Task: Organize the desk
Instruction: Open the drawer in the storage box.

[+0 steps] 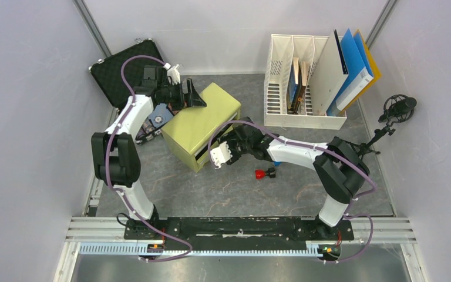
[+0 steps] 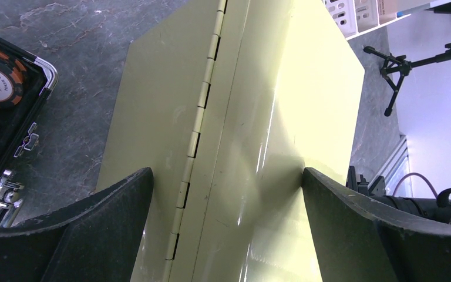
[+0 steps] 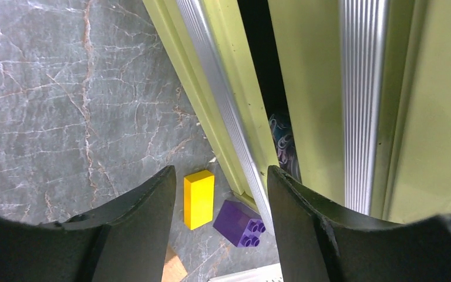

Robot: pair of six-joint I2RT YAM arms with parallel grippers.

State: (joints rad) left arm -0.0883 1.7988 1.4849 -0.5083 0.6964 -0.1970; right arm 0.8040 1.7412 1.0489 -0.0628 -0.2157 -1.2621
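Right gripper (image 3: 220,173) holds its jaws apart at the front of the yellow-green cabinet (image 1: 202,120), clamping nothing — a yellow brick (image 3: 198,198) and a purple brick (image 3: 239,223) lie just beside that front on the dark marbled desk (image 1: 241,194), which underlies everything. Left gripper (image 2: 226,170), spread wide, hangs over the cabinet's hinged edge.

Robot lab cell: plain partition walls (image 1: 29,88), aluminium mounting rail (image 1: 97,228).

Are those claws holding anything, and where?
Nothing is clearly held. The left gripper is wide open over the hinged corner of the green cabinet; the right gripper is open beside its silver rail.
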